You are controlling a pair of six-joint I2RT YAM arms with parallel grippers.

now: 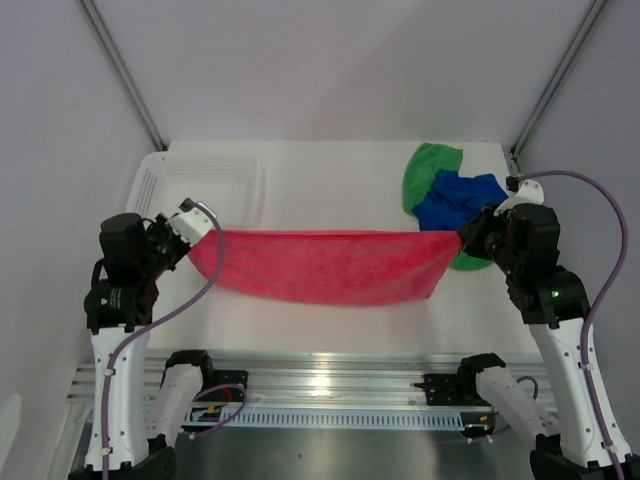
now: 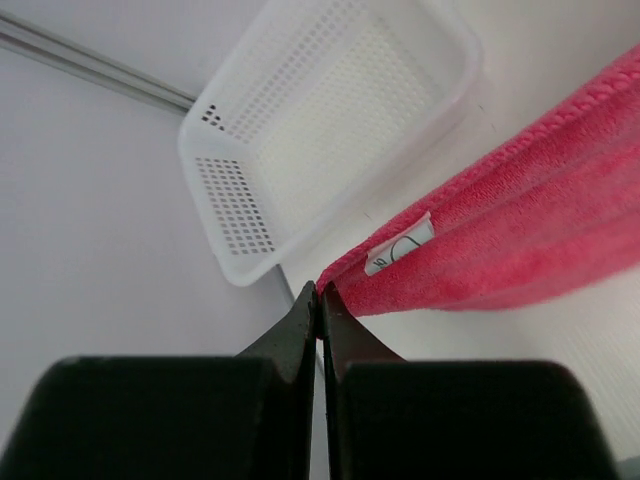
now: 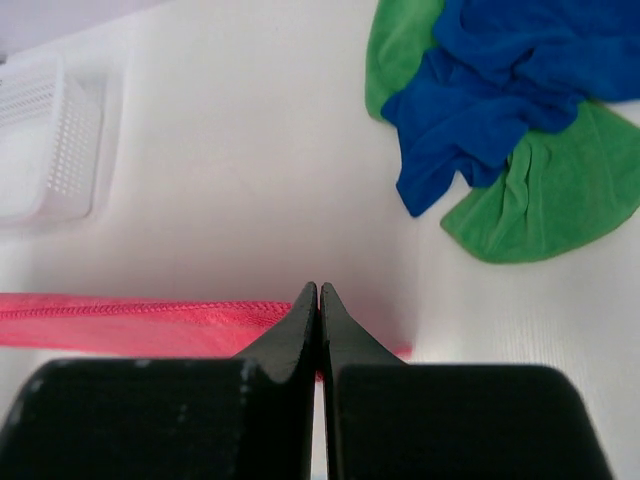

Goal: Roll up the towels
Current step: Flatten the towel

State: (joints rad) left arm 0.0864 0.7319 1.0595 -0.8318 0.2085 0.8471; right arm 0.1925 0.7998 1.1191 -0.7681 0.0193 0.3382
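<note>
— What have your hands got?
— My left gripper (image 2: pixel 318 292) and right gripper (image 3: pixel 318 290) each pinch a corner of the one pink-red towel (image 1: pixel 320 265), stretched between them.
— Around it?
— One blue towel (image 1: pixel 458 198) on one green towel (image 1: pixel 428 165) far right, one basket (image 1: pixel 205 178) far left, bare table (image 1: pixel 330 190) between.

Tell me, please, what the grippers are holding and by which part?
Both hold the pink-red towel, stretched between them: the left gripper pinches one upper corner beside the white label, the right gripper the opposite upper corner.
</note>
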